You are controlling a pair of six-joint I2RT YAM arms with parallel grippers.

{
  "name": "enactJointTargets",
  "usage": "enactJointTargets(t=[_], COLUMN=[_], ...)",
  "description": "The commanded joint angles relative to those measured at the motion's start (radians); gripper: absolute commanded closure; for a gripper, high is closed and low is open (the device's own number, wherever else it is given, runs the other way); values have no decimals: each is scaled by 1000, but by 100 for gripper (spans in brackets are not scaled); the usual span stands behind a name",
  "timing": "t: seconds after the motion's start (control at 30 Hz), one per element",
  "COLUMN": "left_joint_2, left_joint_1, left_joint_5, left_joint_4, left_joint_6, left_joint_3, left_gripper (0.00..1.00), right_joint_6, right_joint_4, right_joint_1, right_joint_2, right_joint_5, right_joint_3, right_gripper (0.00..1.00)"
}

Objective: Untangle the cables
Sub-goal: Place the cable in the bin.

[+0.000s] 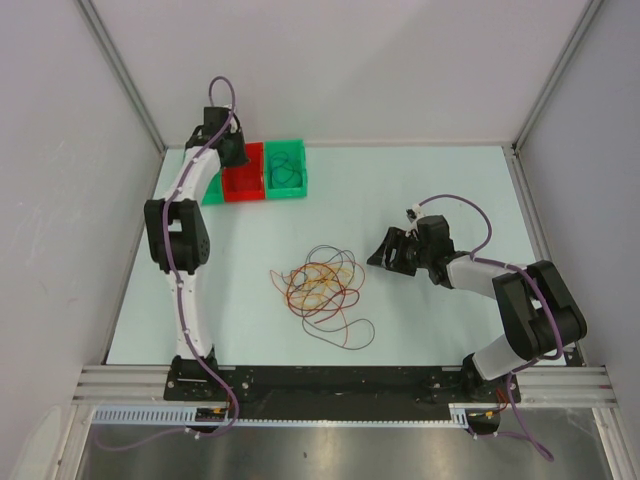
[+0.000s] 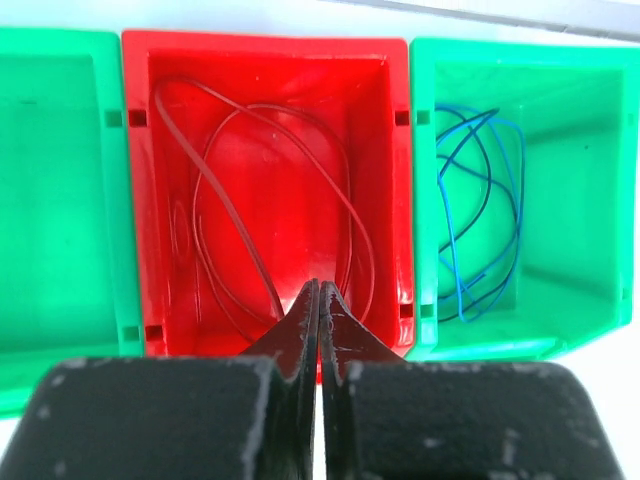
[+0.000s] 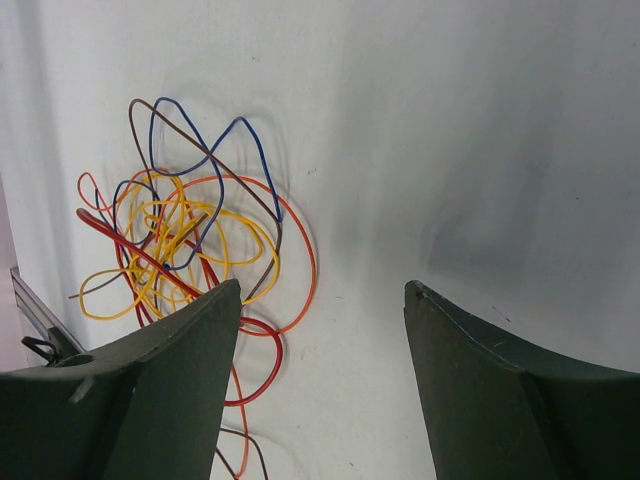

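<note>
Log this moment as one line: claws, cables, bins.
left claw: shut, over red bin | right claw: open, beside cable tangle | red bin: dark wire inside | right green bin: blue wires inside

The thin tangled wires [image 3: 180, 240] were red, orange, yellow, blue and brown, the middle plastic bin [image 2: 270, 48] red, and the outer plastic bins [image 2: 600, 200] green.

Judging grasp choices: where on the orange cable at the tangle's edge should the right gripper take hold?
Probably its outer arc, the orange cable bowing out of the pile toward the open right gripper. That stretch lies alone on bare table, so come from above, jaws straddling the single strand, clear of the knot.
</note>
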Motion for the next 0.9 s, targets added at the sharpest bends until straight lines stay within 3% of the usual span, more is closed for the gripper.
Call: enactJointTargets(t=[0.0, 0.53, 0.87], left_joint_2=[14, 71, -24], left_joint_1=[14, 44, 44], left_joint_5=[-2, 20, 89], left_joint_4=[58, 83, 78], left_joint_6=[-24, -21, -47], left_joint_3=[5, -24, -24], left_gripper=[100, 100, 100], right_joint_6=[-6, 0, 0], right_joint_4=[31, 34, 31], right_joint_1=[-3, -8, -8], right_joint_2=[3, 8, 6], right_joint_5=[-16, -20, -17], right_joint_3=[-1, -1, -1], right_gripper=[29, 29, 29])
